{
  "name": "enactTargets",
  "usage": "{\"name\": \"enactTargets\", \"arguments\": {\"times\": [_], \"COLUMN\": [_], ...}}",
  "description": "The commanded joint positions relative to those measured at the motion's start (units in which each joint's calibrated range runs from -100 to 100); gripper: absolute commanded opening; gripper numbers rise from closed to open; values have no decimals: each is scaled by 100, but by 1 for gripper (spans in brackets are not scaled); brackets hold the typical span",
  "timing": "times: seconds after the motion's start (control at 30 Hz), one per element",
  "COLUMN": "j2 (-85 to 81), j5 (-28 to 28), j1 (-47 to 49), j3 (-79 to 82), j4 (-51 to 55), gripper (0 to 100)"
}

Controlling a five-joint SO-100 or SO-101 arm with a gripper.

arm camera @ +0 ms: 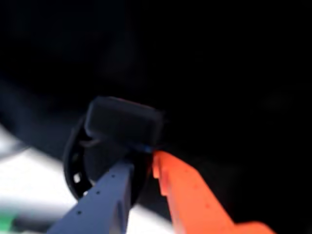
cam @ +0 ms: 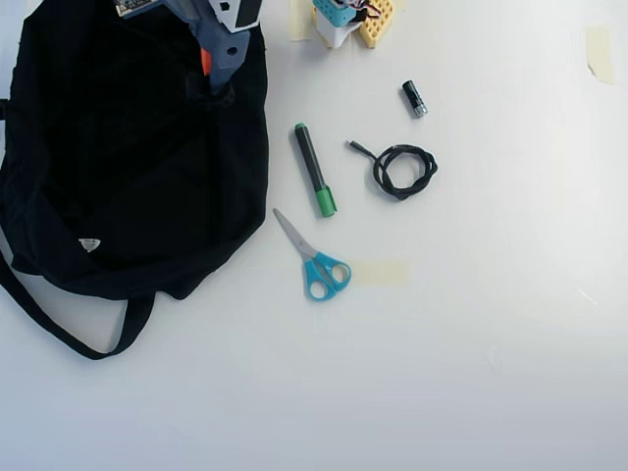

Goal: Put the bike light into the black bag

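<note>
In the wrist view, my gripper (arm camera: 142,158), one grey finger and one orange finger, is shut on the bike light (arm camera: 122,122). The light is a black blocky body with a ring strap hanging to its left. Behind it is mostly the dark fabric of the black bag (arm camera: 219,73). In the overhead view, the gripper (cam: 211,83) hangs over the upper right part of the large floppy black bag (cam: 128,167). There the light is barely distinguishable against the black fabric. The bag's strap trails off to the lower left, and a white triangular label shows on the bag's body.
On the white table to the right of the bag lie a green-capped marker (cam: 314,170), blue-handled scissors (cam: 316,260), a coiled black cable (cam: 402,169) and a small black cylinder (cam: 414,98). A yellow and blue item (cam: 353,20) stands at the top edge.
</note>
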State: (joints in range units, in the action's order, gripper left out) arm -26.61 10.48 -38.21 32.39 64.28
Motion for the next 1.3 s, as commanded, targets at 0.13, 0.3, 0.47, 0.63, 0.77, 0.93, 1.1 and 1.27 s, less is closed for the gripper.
{"name": "enactTargets", "arguments": {"times": [0.13,0.3,0.47,0.63,0.77,0.93,1.1,1.27], "j2": [2072,2744,2603,553,-576,-758,-1231,-1862], "j5": [-649,-843,-843,-576,-539,-549,-591,-1079], "j1": [-1363,-1609,-1273,261,1876,3215,3424,3701], "j3": [-157,-966,-1128,-1801,-1721,-1496,-1253,-427], "j4": [-2319,-2250,-1372,558,764,1867,2177,2143], "gripper": [2,3,28,28,18,2,2,2]}}
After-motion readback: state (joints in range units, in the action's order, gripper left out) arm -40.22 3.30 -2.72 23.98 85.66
